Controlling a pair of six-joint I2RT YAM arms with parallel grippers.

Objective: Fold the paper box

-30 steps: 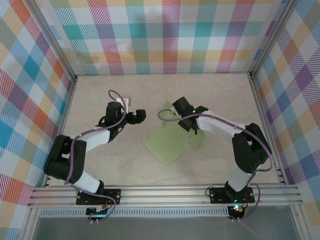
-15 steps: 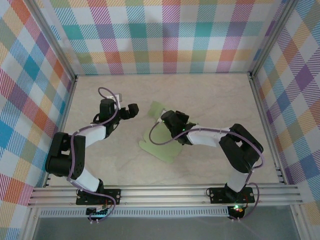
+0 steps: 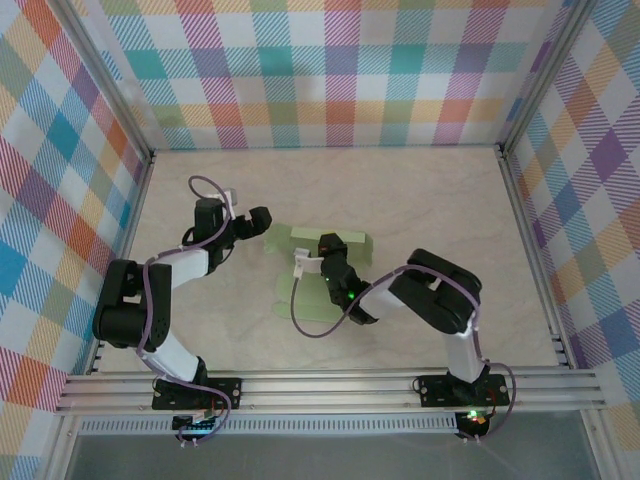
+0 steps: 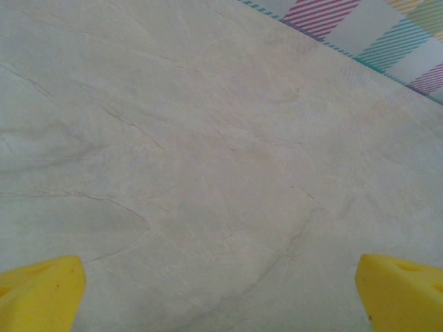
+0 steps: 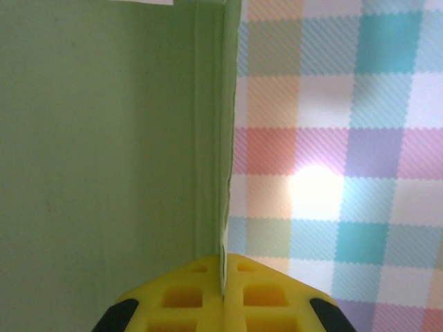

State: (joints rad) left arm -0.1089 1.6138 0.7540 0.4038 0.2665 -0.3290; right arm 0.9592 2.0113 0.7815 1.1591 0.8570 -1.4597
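The paper box (image 3: 300, 290) is a pale green sheet with rounded flaps, partly folded up at mid-table. My right gripper (image 3: 335, 250) sits over its raised far part. In the right wrist view the yellow fingers (image 5: 187, 297) are pressed together on the thin edge of the paper box (image 5: 104, 138), which stands upright before the checked wall. My left gripper (image 3: 262, 220) hovers just left of the sheet's far-left corner. Its yellow fingertips (image 4: 41, 294) sit wide apart over bare tabletop, holding nothing.
Checked walls and aluminium rails enclose the marble-look table (image 3: 420, 200). A metal rail (image 3: 330, 390) runs along the near edge by the arm bases. Purple cables loop off both arms.
The right gripper has swung left, dragging and lifting the paper sheet's far part with it. The left gripper has drawn back slightly to the left.
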